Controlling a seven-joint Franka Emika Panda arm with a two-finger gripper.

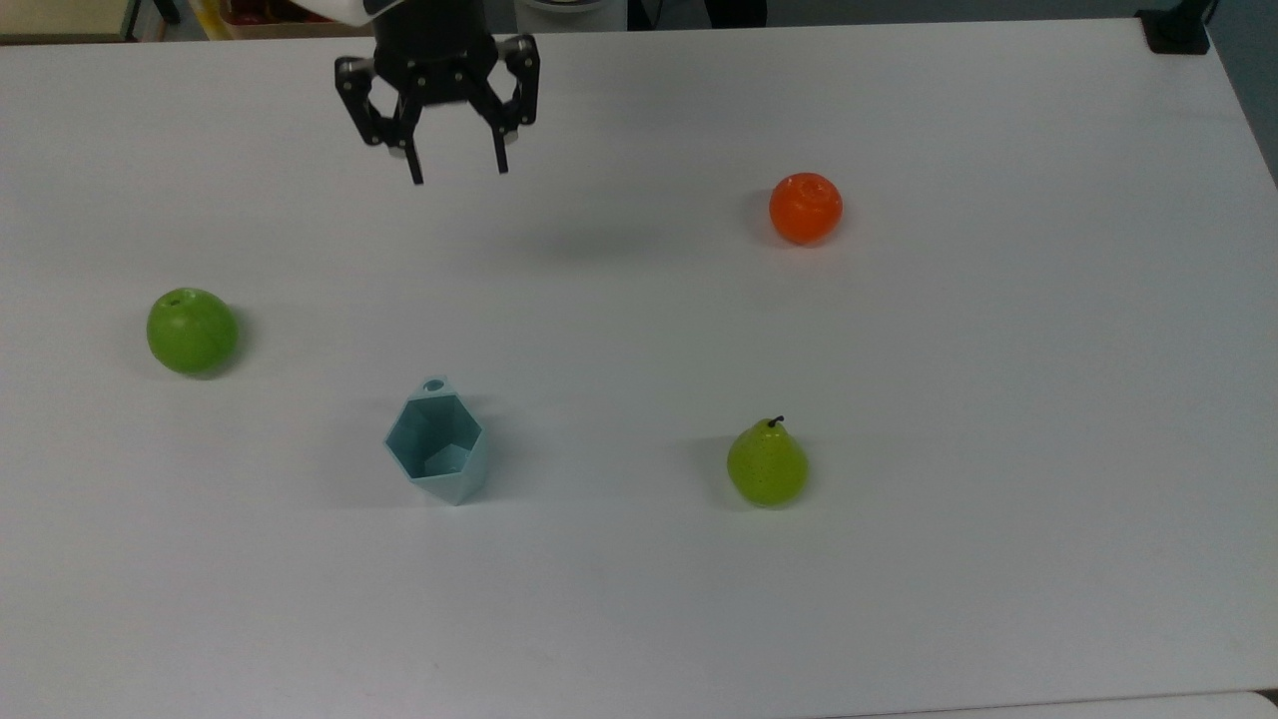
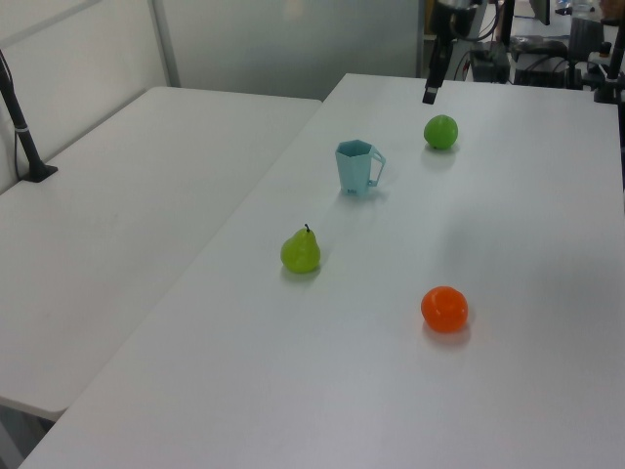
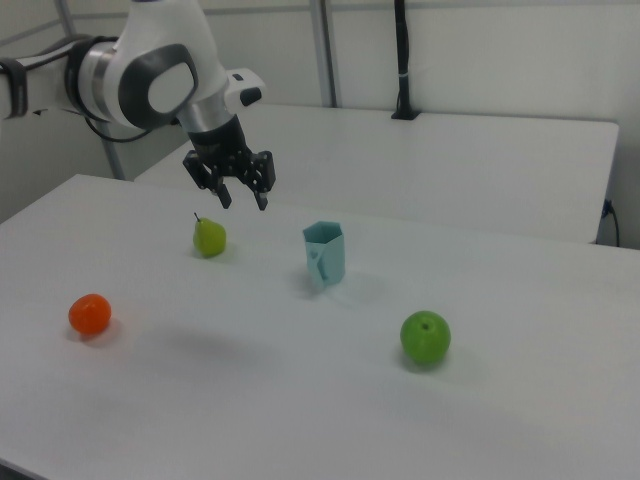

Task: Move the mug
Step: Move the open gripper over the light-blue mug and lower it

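Observation:
The mug [image 1: 437,448] is a pale blue-teal faceted cup standing upright on the white table [image 1: 639,619], its hexagonal rim open upward and its small holed tab toward the top view's upper edge. It also shows in the left view [image 2: 357,167] and the right view [image 3: 325,254]. My gripper [image 1: 457,172] hangs open in the air well above the table, far from the mug toward the top view's upper edge, with nothing between its black fingers. The right view has the gripper [image 3: 243,198] up and to the left of the mug.
A green apple [image 1: 192,331] lies at the top view's left, an orange [image 1: 805,208] at its upper right and a green pear [image 1: 766,465] to the mug's right. A second white table [image 2: 117,225] adjoins in the left view. A black post stands on it.

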